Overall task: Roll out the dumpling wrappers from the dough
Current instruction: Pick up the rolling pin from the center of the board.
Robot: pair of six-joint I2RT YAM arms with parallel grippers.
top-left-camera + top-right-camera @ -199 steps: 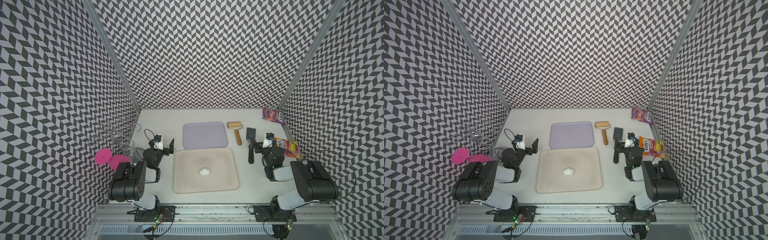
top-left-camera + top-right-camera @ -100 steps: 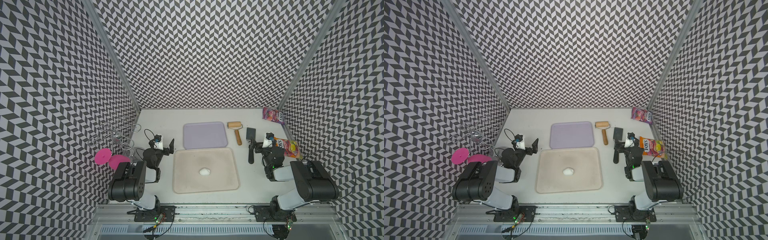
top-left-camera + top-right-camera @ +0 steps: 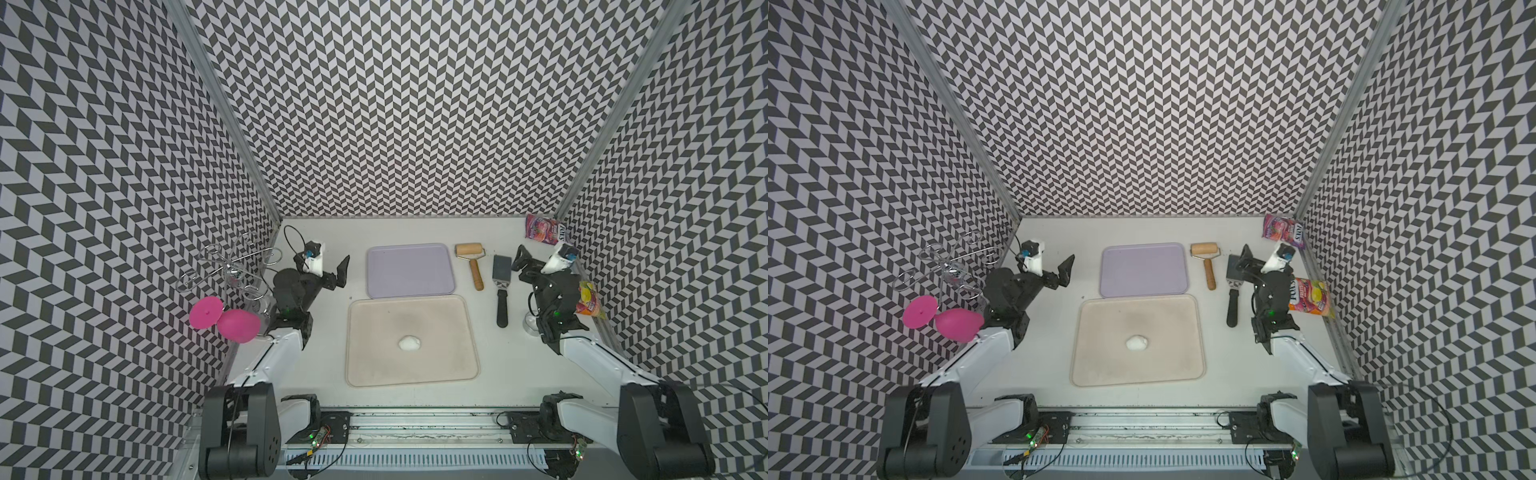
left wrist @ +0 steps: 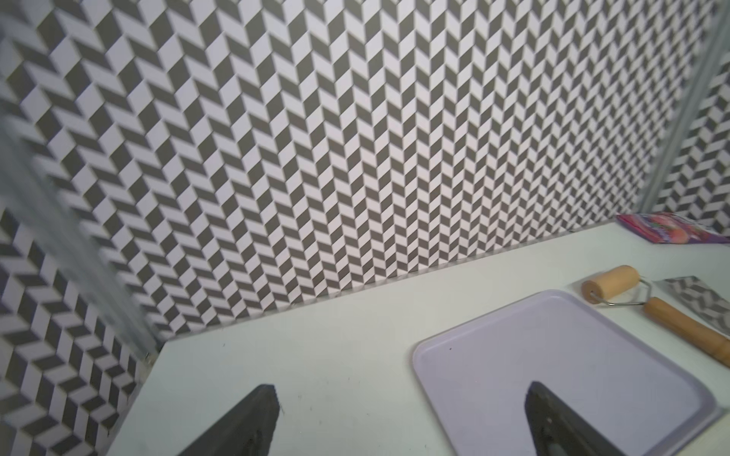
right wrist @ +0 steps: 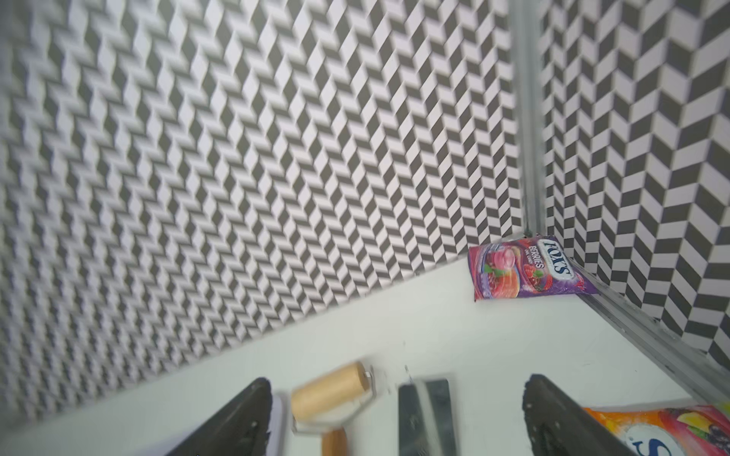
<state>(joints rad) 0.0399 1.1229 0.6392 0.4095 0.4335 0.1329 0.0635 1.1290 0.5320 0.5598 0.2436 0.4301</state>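
Presently, the dough (image 3: 409, 343) is recorded as a small lump mid beige tray (image 3: 374, 324), left tool (image 4: 399, 395) and right tool (image 5: 395, 389) wide open and empty; the spatula (image 3: 501, 286) could be knocked if the neighbouring roller (image 3: 470, 252) is grasped carelessly.

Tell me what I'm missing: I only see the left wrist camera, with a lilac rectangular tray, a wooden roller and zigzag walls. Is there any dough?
Observer: Yes. A small rounded white dough lump lies on a large beige tray, which sits on the robot's side of your lilac tray.
Operator: Is anything holding it?
Observer: No. The right gripper is open and empty, well away from the lump.
Operator: Are any wrappers finished?
Observer: No flat round disc shows in any view; the lump is not yet rolled.
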